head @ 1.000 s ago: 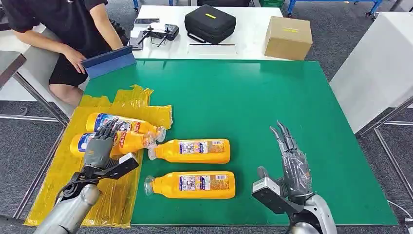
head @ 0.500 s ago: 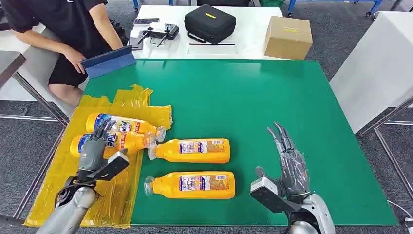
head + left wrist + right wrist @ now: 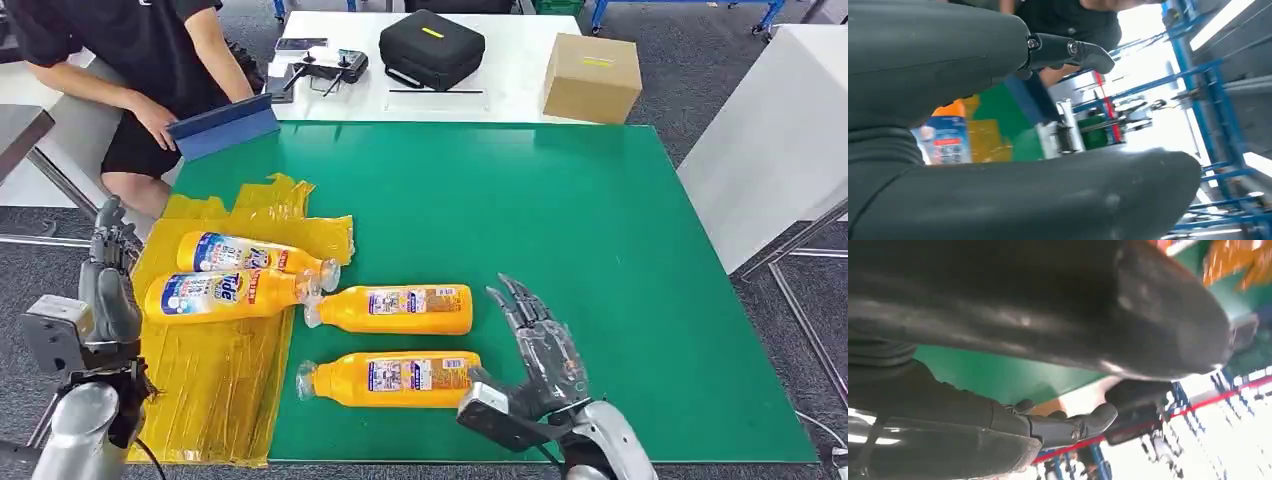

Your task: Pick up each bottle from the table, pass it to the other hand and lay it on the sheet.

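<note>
A green worktop (image 3: pixel 560 220) carries the task's things, with a crumpled yellow sheet (image 3: pixel 215 375) draped over its near left corner and left edge. Behind it stands a white table (image 3: pixel 500 75) with one black zip case (image 3: pixel 431 47), one cardboard box (image 3: pixel 592 77) and what looks like a handheld controller (image 3: pixel 325 68), though it is too small to be sure. A person (image 3: pixel 130 60) sits at the far left corner with a hand on a blue tablet (image 3: pixel 225 125). Grey carpet (image 3: pixel 680 110) lies around.

There are four orange bottles, all lying on their sides with long axes running roughly left to right. Two rest on the sheet, caps pointing right: the far sheet bottle (image 3: pixel 255 256) and the near sheet bottle (image 3: pixel 225 294). Two lie on bare green, caps pointing left: the middle bottle (image 3: pixel 395 309), its cap about touching the near sheet bottle's cap, and the front bottle (image 3: pixel 395 379) toward the near edge.

The left hand (image 3: pixel 105 285) hangs raised off the left edge, fingers loosely apart, holding nothing. The right hand (image 3: pixel 535 350) has its fingers spread and empty, just beside the front bottle's base.
</note>
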